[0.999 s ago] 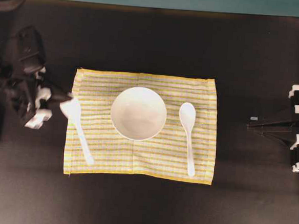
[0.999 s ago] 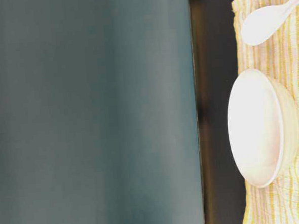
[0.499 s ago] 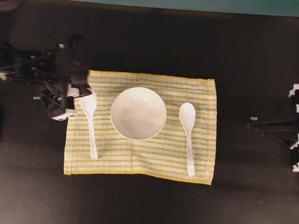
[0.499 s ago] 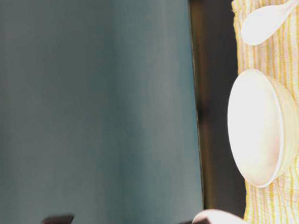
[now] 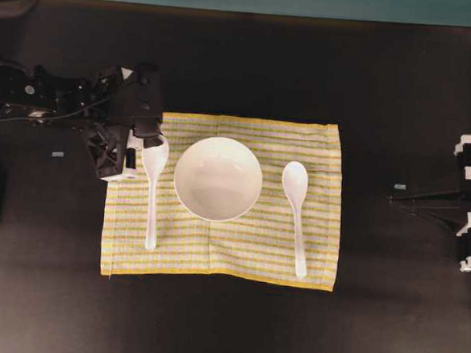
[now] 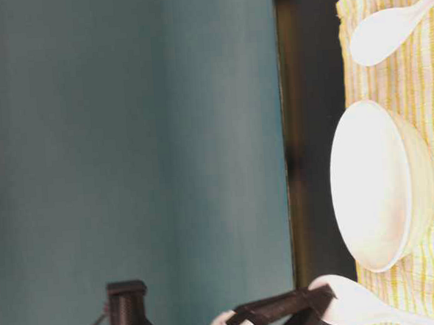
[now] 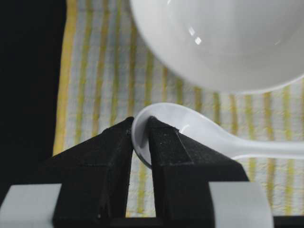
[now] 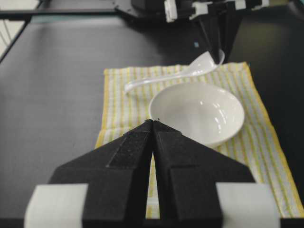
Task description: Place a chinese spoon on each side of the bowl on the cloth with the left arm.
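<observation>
1. Arm on the left (image 5: 55, 99): black, reaches in from the table's left edge; its gripper (image 5: 140, 150) sits over the cloth's upper-left corner.
2. L gripper jaws clamped on the rim of the left spoon's (image 5: 152, 188) scoop – wrist view shows the black pads (image 7: 114, 156) pinching the white edge on both sides.
3. Left spoon: scoop end up by the gripper, handle pointing toward the cloth's near edge, just left of the bowl, not touching it.
4. Cloth (image 5: 222, 256): striped yellow/white, flat on the dark table (image 5: 225, 329).
5. Bowl (image 5: 218, 178): white, centred on the cloth btwn the two spoons.
6. Right spoon (image 5: 296, 213): lies flat on the cloth just right of the bowl, scoop away, handle near.
7. R gripper (image 8: 153, 126): parked at the table's right edge, well apart from the cloth, fingers pressed together, holding nothing.
</observation>
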`<action>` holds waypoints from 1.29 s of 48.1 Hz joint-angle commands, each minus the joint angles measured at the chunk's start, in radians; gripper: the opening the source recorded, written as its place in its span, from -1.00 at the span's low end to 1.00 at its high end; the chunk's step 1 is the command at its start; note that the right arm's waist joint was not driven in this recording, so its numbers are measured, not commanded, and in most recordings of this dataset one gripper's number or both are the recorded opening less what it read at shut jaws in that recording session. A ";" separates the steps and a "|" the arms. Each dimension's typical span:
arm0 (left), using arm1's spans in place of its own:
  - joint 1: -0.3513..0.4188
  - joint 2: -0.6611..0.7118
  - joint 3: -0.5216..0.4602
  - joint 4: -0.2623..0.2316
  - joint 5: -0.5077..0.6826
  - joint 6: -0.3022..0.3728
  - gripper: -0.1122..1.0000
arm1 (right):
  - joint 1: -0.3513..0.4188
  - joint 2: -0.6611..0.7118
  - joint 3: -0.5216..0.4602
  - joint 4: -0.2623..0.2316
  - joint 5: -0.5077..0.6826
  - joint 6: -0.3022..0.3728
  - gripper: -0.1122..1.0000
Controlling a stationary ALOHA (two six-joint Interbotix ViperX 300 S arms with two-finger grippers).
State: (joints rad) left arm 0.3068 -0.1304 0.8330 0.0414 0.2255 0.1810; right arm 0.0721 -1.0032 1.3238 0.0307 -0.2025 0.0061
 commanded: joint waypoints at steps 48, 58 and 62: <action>-0.296 -0.368 0.120 0.005 -0.290 -0.089 0.75 | 0.000 -0.074 -0.008 0.003 0.270 0.009 -0.80; -0.439 -0.554 0.225 0.005 -0.276 -0.178 0.75 | 0.000 -0.164 -0.006 0.000 0.261 0.002 -0.80; -0.459 -0.640 0.261 0.005 -0.259 -0.221 0.75 | 0.000 -0.192 -0.008 0.000 0.245 -0.003 -0.81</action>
State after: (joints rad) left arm -0.1350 -0.6918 1.0769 0.0430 -0.0414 -0.0123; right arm 0.0721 -1.1796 1.3238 0.0322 0.0644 0.0061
